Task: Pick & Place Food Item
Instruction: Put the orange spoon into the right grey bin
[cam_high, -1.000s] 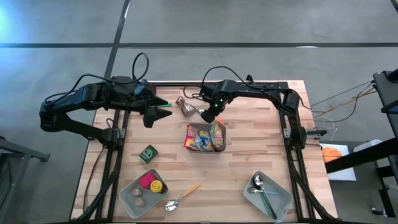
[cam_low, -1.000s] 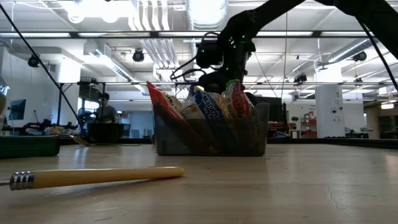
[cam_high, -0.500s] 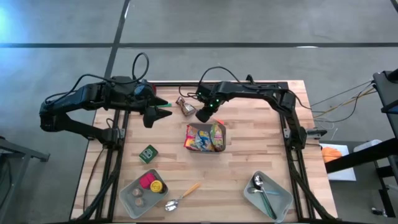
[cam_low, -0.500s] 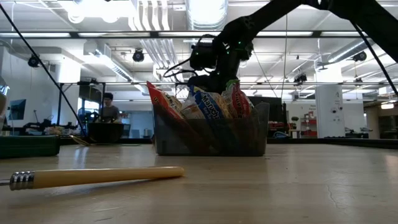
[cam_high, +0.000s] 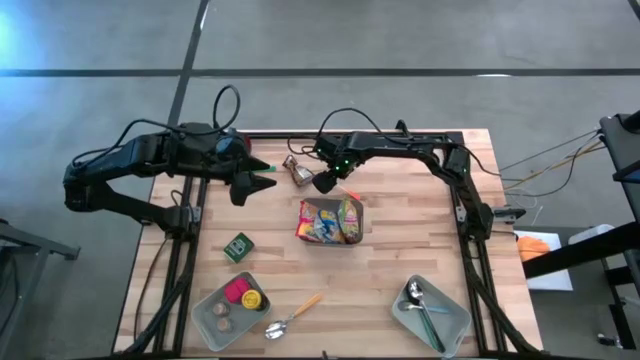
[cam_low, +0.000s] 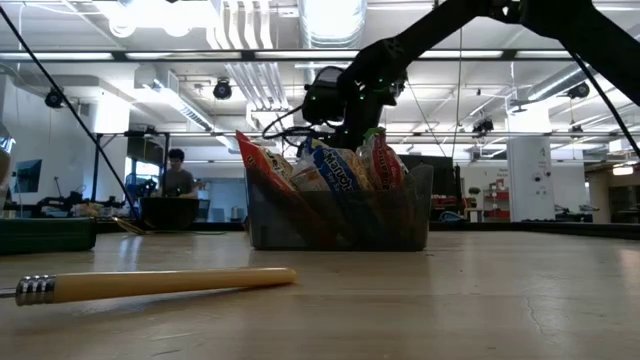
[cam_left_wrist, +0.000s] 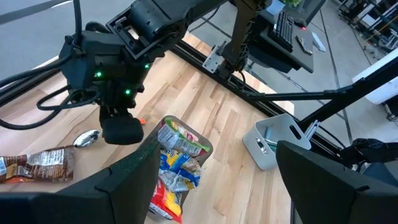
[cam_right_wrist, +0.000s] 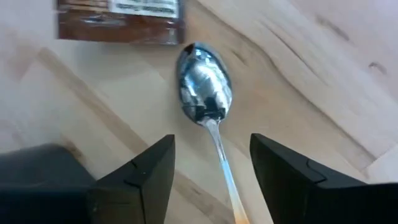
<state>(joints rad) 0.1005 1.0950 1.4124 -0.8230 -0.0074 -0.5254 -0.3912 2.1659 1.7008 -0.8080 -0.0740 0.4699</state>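
R hand (cam_high: 322, 183) pointing steeply down, fingers apart; L hand (cam_high: 262, 176) raised, open.

table (cam_high: 400, 250): pale wood planks, matt, visible grain
spoon (cam_right_wrist: 204, 93) just ahead of right gripper (cam_right_wrist: 211, 177): polished metal bowl, mirror-glossy, thin metal neck
brown packet (cam_right_wrist: 118, 18) beyond the spoon: glossy film wrapper, probably plastic
right gripper fingers (cam_right_wrist: 140, 180): dark, matt, smooth
bin (cam_low: 340, 215) beside right gripper: clear smoky plastic
snack bags (cam_high: 328, 222) in bin: shiny printed foil
near handle (cam_low: 160, 284): smooth wood, metal ferrule
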